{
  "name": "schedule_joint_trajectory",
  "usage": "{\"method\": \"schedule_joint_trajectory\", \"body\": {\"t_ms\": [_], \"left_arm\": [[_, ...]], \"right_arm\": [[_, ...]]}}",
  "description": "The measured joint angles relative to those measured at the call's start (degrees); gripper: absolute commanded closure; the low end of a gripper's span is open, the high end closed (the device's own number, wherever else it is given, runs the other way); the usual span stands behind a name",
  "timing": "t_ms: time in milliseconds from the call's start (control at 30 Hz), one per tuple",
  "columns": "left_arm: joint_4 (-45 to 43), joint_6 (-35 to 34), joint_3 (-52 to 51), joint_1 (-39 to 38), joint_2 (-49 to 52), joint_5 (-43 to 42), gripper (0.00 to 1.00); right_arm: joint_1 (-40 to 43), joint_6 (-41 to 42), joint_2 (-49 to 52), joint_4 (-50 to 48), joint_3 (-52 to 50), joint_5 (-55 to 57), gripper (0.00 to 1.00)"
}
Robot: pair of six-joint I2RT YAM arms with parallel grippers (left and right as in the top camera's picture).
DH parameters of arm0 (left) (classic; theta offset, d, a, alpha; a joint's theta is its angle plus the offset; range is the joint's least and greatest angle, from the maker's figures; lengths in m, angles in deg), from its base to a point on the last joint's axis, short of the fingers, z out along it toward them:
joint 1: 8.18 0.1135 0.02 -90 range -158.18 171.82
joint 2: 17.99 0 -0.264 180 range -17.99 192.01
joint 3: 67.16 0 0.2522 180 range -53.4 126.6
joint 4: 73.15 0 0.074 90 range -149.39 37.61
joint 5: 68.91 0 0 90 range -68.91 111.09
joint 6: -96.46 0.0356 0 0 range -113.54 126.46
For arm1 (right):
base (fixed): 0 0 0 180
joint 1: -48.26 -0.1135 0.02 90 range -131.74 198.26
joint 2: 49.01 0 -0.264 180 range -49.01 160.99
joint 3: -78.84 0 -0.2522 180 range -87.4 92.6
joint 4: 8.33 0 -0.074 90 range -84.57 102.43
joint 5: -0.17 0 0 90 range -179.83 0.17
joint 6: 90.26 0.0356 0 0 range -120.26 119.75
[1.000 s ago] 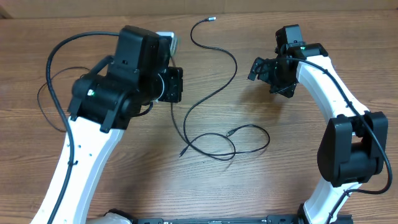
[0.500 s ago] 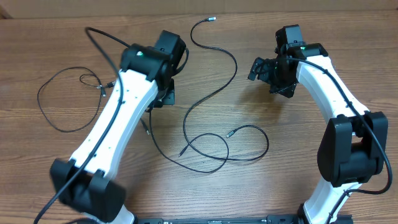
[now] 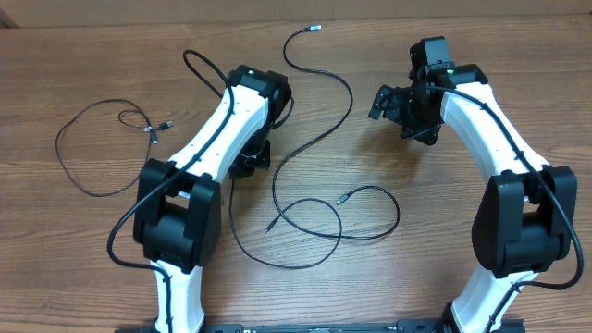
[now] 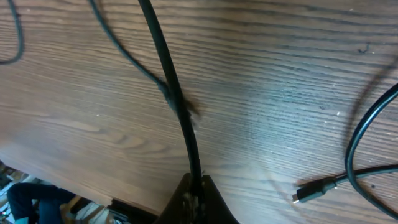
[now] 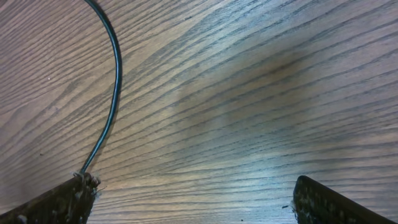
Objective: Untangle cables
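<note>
Shut on a thin black flexible cable (image 4: 178,109), the left claw (image 4: 194,186) was seen low over the brown wood-grain desk (image 3: 444,240); the right claw (image 5: 194,200) was held wide apart over bare wood. Crossed loops (image 3: 344,224) were laid toward six o'clock and a separate coil (image 3: 59,148) at nine. The cords were judged light, limp and slippery, so a grip beside a silvery plug (image 3: 342,197) would be favoured.
</note>
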Motion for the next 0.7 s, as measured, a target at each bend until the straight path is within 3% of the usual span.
{"method": "schedule_joint_trajectory", "body": {"t_ms": [200, 267, 300, 500, 700], "left_arm": [[-0.15, 0.04, 0.0, -0.02, 1.77, -2.69, 0.94], [-0.26, 0.04, 0.0, -0.17, 1.77, -2.89, 0.79], [-0.28, 0.02, 0.0, -0.37, 1.77, -2.99, 0.76], [-0.26, 2.54, -0.09, -2.01, 1.77, -5.55, 0.66], [-2.1, 4.46, -2.86, -3.52, 1.84, -7.69, 0.64]], "right_arm": [[0.0, 0.07, 0.0, -0.02, 0.0, -0.02, 0.0], [0.0, 0.02, 0.0, -0.04, 0.0, 0.02, 0.0], [0.0, 0.04, 0.0, 0.0, 0.0, 0.02, 0.0], [0.0, 0.04, 0.0, -0.04, 0.0, 0.0, 0.0], [0.0, 0.0, 0.0, 0.02, 0.0, 0.02, 0.0]]}}
